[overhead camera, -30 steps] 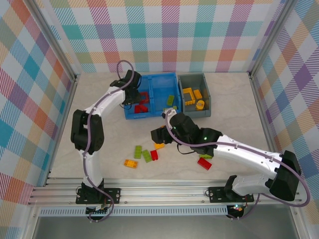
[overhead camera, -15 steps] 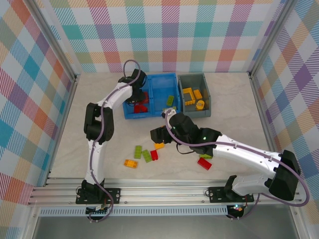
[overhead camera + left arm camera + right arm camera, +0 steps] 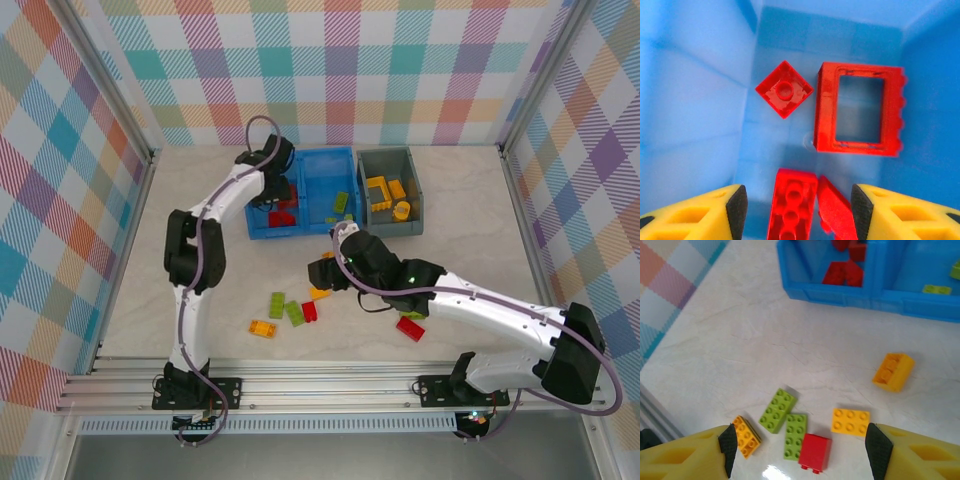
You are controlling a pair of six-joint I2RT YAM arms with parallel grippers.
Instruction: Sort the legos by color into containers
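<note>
Left of centre, high in the top view, the left gripper [image 3: 282,192] hangs over the left compartment of the blue bin [image 3: 300,234]. Its wrist view shows the jaws spread wide and empty above a hollow red frame [image 3: 825,110], a small red square brick [image 3: 784,89] and a longer red brick [image 3: 792,205] on the bin floor. Lower centre, loose legos lie on the table [image 3: 200,200]: an orange brick [image 3: 745,436], two lime bricks [image 3: 777,410], a red brick [image 3: 815,453] touching one of them, and a yellow brick [image 3: 850,421] just apart. The right gripper [image 3: 801,452] hovers over these, wide open and carrying nothing. For a clean pick it probably should drop straight down on the yellow brick, which stands free, and close across its short sides without nudging the red neighbour. That brick would then go to the grey bin [image 3: 395,229] at the upper right, which holds orange-yellow pieces. Compared with a second ago, the left arm has shifted slightly to the right and its elbow has swung inward. The right gripper has barely moved, while the loose cluster lies unchanged.
</note>
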